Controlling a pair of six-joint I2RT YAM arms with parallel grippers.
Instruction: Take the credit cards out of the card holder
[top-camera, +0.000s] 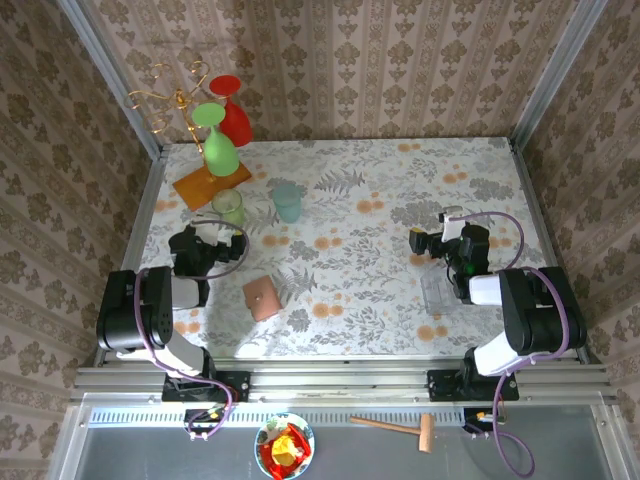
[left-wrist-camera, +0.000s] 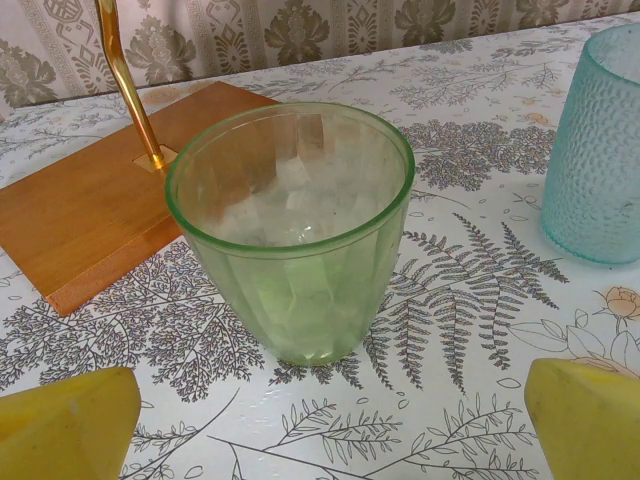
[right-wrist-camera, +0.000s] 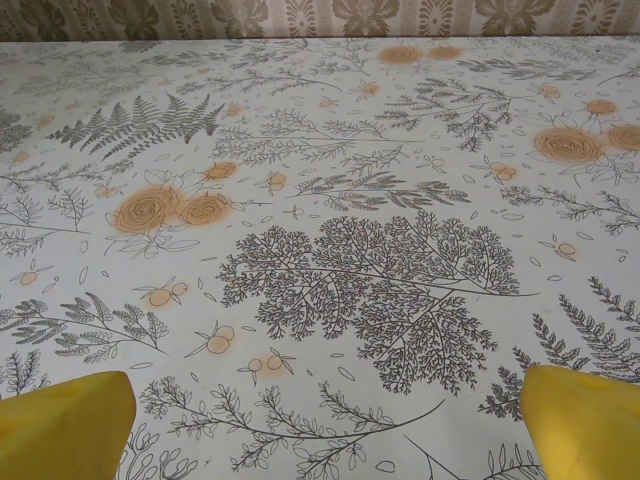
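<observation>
The card holder (top-camera: 263, 297), a small salmon-tan wallet, lies folded shut on the patterned table (top-camera: 380, 200) near the front edge, left of centre. No credit cards show; none lie loose on the cloth. My left gripper (top-camera: 225, 238) hovers up and to the left of the holder, facing a green tumbler (left-wrist-camera: 295, 225). It is open (left-wrist-camera: 330, 430), its yellow fingertips (left-wrist-camera: 70, 420) wide apart with nothing between them. My right gripper (top-camera: 415, 243) is far right of the holder, pointing to the back. It is open too (right-wrist-camera: 330, 430) over bare cloth.
A glass rack with an orange wooden base (top-camera: 211, 184) (left-wrist-camera: 90, 215) holds a green goblet (top-camera: 218, 140) and a red goblet (top-camera: 233, 115) at the back left. A teal tumbler (top-camera: 287, 202) (left-wrist-camera: 598, 150) stands beside the green tumbler (top-camera: 228, 206). A clear plastic tray (top-camera: 437, 292) lies by the right arm.
</observation>
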